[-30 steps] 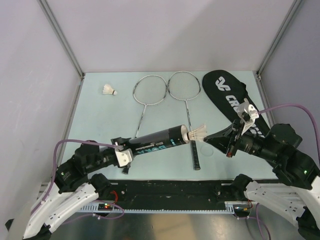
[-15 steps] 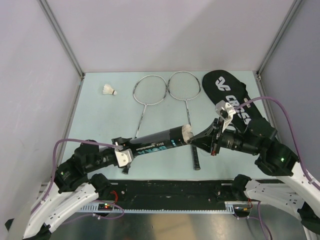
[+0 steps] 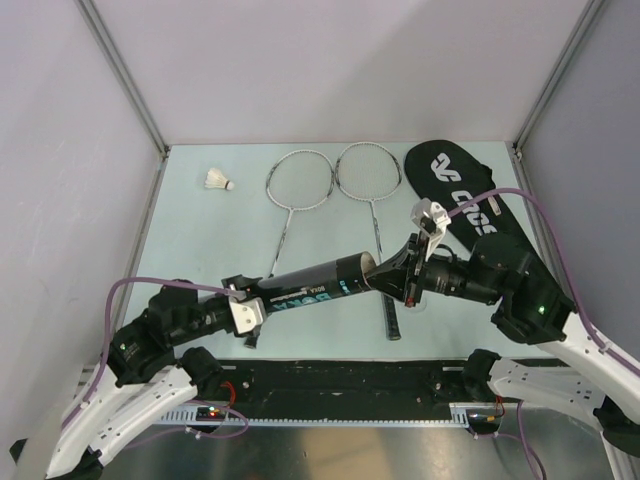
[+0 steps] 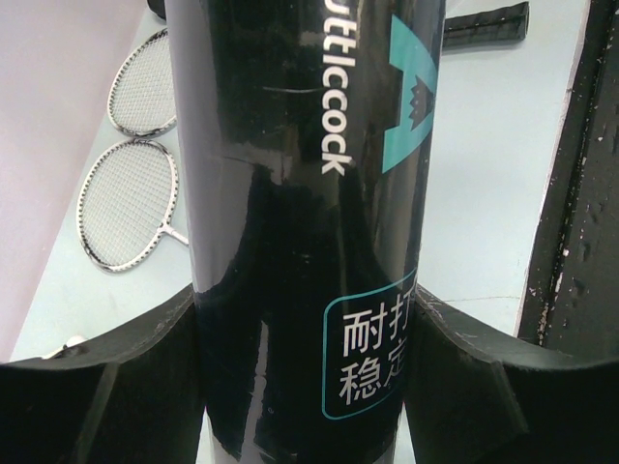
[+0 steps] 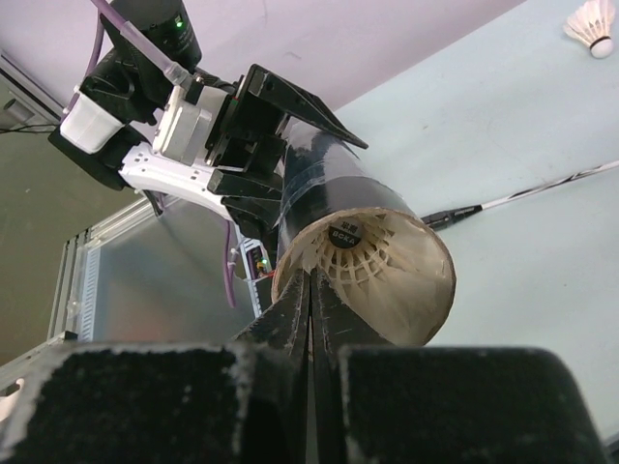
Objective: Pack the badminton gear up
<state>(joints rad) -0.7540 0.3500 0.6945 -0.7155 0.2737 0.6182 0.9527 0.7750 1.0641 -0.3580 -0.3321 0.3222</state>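
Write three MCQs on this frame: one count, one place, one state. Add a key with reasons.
1. How many silver-framed rackets with black handles lie on the pale table?
A) one B) two C) three
2. Where is the loose white feather shuttlecock?
A) between the rackets B) at the far side, left of both rackets C) on a racket handle
3. The right gripper is:
A) wide open B) clamped on a racket C) shut, tips at the open mouth of the black cylindrical tube

Key:
1 B: two heads lie side by side.
2 B: it sits alone beside the left racket's head.
3 C: the right wrist view shows the fingers pressed together at the mouth, with a second shuttlecock seated inside.
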